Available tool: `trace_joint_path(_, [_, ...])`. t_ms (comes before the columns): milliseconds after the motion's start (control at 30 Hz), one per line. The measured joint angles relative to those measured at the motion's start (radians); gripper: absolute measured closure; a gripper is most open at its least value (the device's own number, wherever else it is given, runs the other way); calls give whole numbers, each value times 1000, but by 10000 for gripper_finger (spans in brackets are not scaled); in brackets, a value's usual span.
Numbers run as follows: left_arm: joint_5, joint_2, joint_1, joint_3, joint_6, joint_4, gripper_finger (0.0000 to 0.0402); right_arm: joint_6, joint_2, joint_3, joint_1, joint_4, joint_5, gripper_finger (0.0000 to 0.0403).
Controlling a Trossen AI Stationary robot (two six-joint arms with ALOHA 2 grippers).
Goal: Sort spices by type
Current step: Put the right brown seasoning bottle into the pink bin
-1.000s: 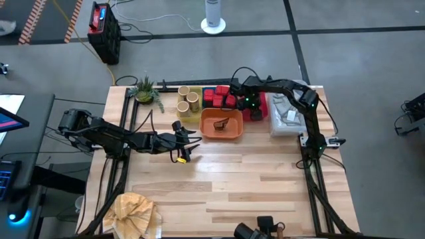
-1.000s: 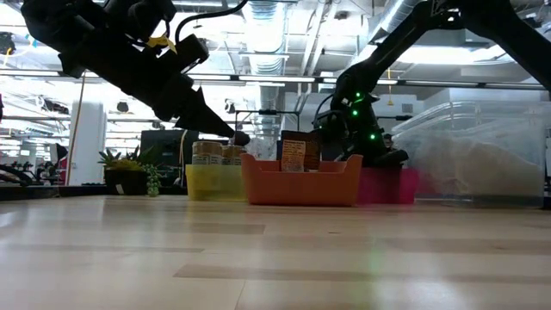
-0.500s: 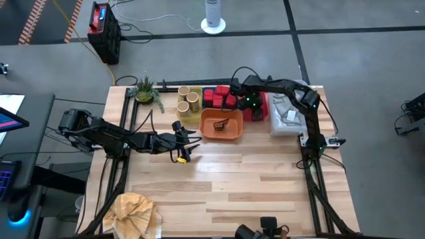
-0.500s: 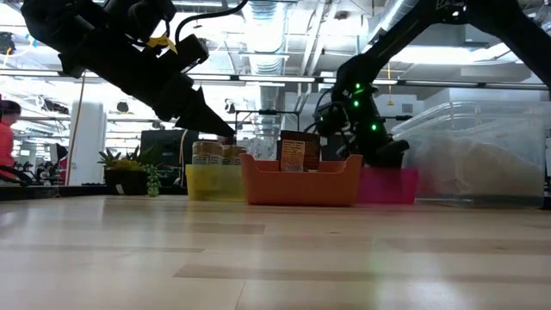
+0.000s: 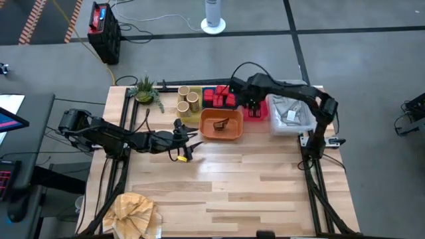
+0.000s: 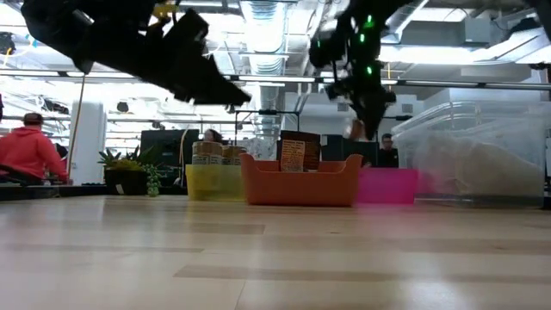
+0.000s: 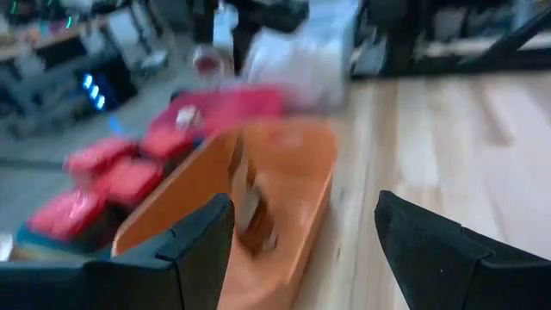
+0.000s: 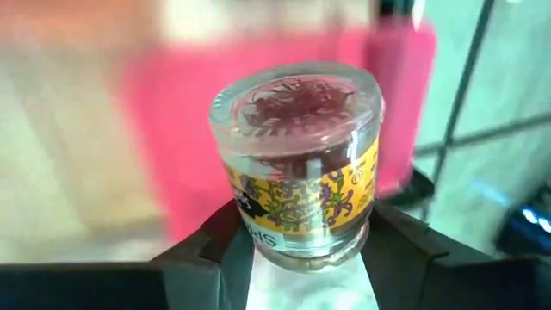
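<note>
My right gripper hangs above the pink tray, shut on a small clear jar with a yellow label and reddish contents. In the low view, the jar shows just under the right gripper. My left gripper is open and raised, near the orange tray, which holds a dark brown piece. Tan jars stand in the yellow tray. Red tins sit behind the orange tray. In the left wrist view, the orange tray lies ahead of the left gripper. My right gripper pinches the clear jar between its two fingers, which sit on either side of the jar's end nearest the wrist. They come from above, pointing down. The jar is lifted clear, its free end towards the pink tray below.
A clear plastic container stands right of the pink tray. A small green plant is at the far left corner, and crumpled tan cloth at the near left. Bare wood fills the near half. People show in the room behind.
My right gripper has risen from the pink tray, and the clear jar has come up clear with it. My left gripper has risen too, still open, near the orange tray.
</note>
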Motion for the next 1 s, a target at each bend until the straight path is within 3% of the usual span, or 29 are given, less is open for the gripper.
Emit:
trace_joint_path(167, [65, 15, 0, 33, 95, 62, 132, 156, -38, 0, 157, 58, -117, 203])
trace_joint_path(467, [120, 62, -3, 148, 33, -4, 124, 389, -42, 0, 412, 102, -120, 202])
trace_joint_path(667, [206, 127, -25, 216, -3, -19, 99, 513, -42, 0, 490, 137, -116, 201])
trace_joint_path(1000, [116, 252, -44, 326, 36, -1, 92, 601, -35, 0, 550, 143, -111, 201])
